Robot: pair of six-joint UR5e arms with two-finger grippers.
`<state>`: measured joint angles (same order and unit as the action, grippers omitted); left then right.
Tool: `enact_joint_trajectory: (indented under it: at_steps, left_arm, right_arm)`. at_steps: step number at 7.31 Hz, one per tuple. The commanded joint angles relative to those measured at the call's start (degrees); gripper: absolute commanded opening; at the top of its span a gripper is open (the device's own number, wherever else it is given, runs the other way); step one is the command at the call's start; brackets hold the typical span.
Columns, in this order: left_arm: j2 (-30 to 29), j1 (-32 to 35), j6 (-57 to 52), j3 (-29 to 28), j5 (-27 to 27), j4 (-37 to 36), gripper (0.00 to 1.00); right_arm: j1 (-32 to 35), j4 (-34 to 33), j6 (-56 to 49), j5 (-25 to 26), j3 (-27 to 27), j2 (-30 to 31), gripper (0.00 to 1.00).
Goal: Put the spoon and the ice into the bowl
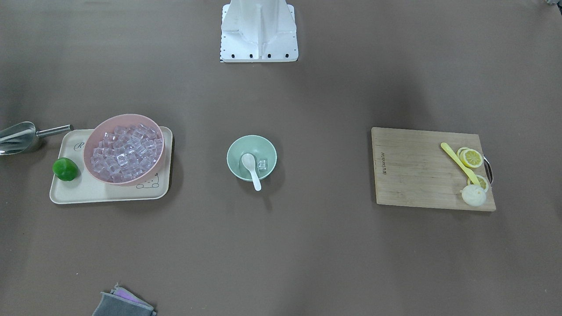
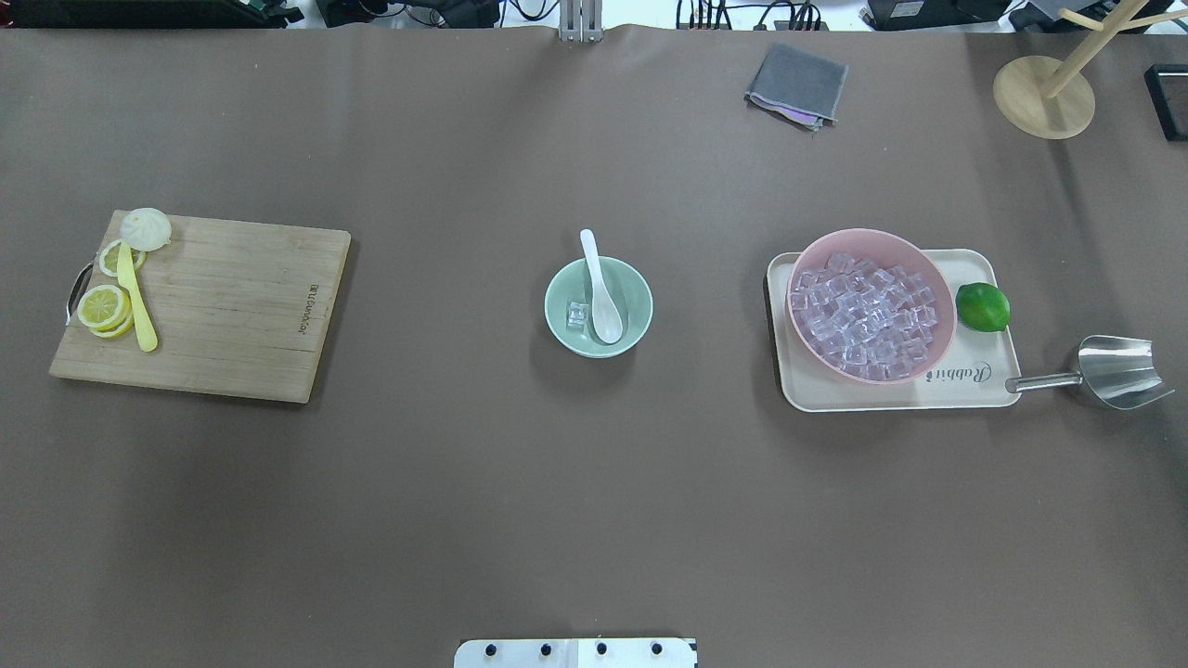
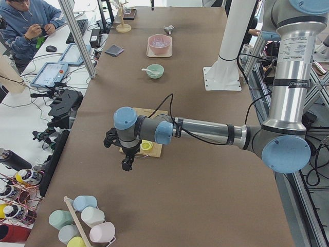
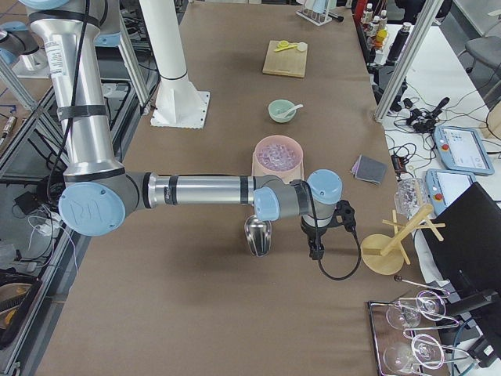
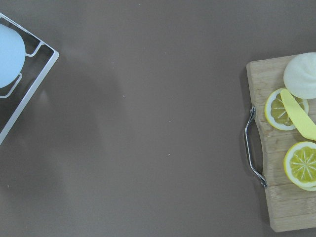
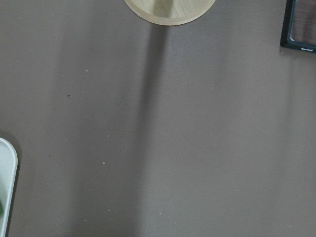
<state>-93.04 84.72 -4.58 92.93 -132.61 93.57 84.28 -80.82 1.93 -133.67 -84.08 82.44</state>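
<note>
While both arms hang over the ends of the desk, everything on it lies flat. Starting at the left end: the left gripper (image 3: pixel 127 163) hovers just off the cutting board (image 2: pixel 232 306), fingers pointing down. It shows only from the side, so I cannot tell whether it is released or clenched. On that board, at its left edge, sit lemon slices (image 2: pixel 102 306) with a slim yellow utensil (image 2: pixel 137 311) laid across them.

On to the middle of the desk: the mint bowl (image 2: pixel 557 320) holds the spoon (image 2: pixel 601 297), head down inside, handle resting on the rim and pointing to the far edge. One ice cube (image 2: pixel 577 315) lies in the bowl just left of the spoon's head, possibly touching it.

Further right, a cream tray (image 2: pixel 928 394) carries a pink bowl (image 2: pixel 945 311) heaped with cubes and a lime (image 2: pixel 982 307) beside it. A steel scoop (image 2: pixel 1114 371) lies at the tray's right edge. Over the right end hangs the right gripper (image 4: pixel 315 249); I cannot tell its state either.
</note>
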Motion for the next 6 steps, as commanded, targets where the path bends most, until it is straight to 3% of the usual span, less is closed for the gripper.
enact_joint_trajectory:
  at_steps: [1,6]
  left_arm:
    - [0.8,-0.1,0.0,0.0,0.0,0.1,0.99]
    - [0.8,-0.1,-0.4,-0.3,0.0,0.4,0.99]
  right_arm:
    - [0.1,0.3,0.5,0.1,-0.4,0.6,1.00]
    - [0.0,0.5,0.7,0.2,-0.4,0.0,1.00]
